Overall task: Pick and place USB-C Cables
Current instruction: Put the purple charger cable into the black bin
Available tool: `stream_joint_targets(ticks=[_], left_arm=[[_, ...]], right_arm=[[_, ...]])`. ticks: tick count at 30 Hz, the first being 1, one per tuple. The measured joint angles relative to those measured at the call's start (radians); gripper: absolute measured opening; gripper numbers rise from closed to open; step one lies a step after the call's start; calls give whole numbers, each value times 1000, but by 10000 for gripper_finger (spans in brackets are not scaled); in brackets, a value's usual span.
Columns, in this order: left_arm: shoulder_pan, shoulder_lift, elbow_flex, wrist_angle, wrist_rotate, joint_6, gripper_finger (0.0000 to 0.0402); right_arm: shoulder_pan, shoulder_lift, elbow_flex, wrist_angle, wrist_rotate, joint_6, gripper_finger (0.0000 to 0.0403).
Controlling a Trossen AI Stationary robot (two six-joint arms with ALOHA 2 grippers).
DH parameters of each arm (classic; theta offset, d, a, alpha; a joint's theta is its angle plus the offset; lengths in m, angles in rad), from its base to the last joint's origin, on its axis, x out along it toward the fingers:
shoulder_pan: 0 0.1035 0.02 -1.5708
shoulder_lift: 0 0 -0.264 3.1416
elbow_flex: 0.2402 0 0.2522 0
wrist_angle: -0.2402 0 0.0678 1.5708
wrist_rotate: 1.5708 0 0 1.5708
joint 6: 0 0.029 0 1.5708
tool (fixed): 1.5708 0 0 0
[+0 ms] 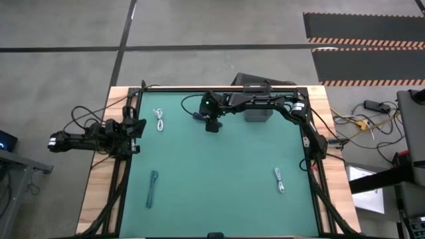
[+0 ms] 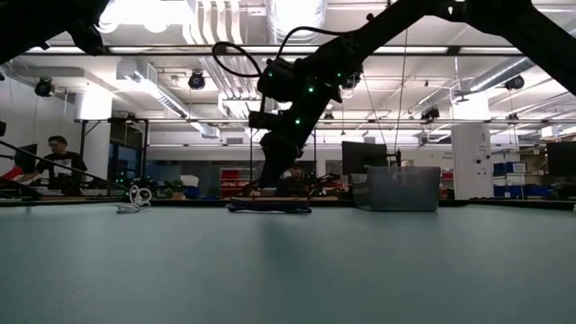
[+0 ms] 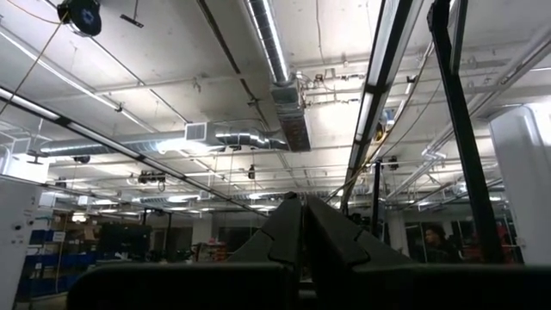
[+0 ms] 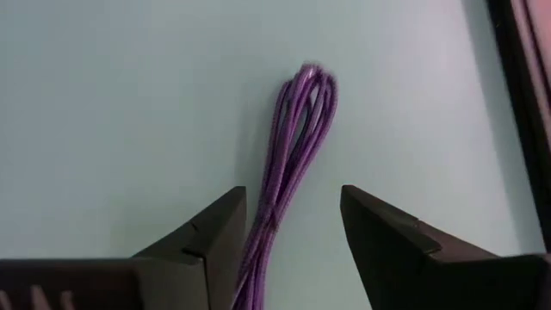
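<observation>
The right pincer (image 4: pixel 288 237) hangs low over the far part of the green tabletop (image 1: pixel 219 172), its two dark fingers spread apart with nothing gripped. Between them lies a purple cable (image 4: pixel 293 172), a slim bundle folded back on itself, resting flat on the tabletop and running forward from under the pincer to a looped end just ahead of the fingertips. Neither finger appears to touch it, though the near stretch of the bundle sits closer to one finger than the other. In the low view the same bundle (image 2: pixel 268 208) shows as a dark, flat line directly beneath the descending wrist.

Judged from its look, the bundle should be light and limp: several thin strands side by side, likely to sag at both ends once lifted and to splay if pinched loosely. The safest hold is across the middle of the bundle, where all strands run together, not at the looped tip, where single strands could slip free. The sheath may be smooth, so a firm closure low to the surface seems wise.

Well away to the pincer's side lies a white cable (image 1: pixel 160 120); a teal cable (image 1: pixel 153 186) and a grey cable (image 1: pixel 279 179) rest on the near part of the tabletop. A clear bin (image 2: pixel 401 187) stands close by.

The left pincer (image 1: pixel 136 127) waits at the tabletop's edge, apparently clenched.
</observation>
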Motion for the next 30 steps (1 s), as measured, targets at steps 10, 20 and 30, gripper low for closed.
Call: stream_joint_targets(ticks=[10,20,30], left_arm=[[0,0,0,0,0,0,0],[0,0,0,0,0,-6,0],[0,0,0,0,0,-41,0]], right_arm=[[0,1,-21,104,0,53,187],[0,1,-101,287,1,90,183],[1,1,-185,436,24,104,183]])
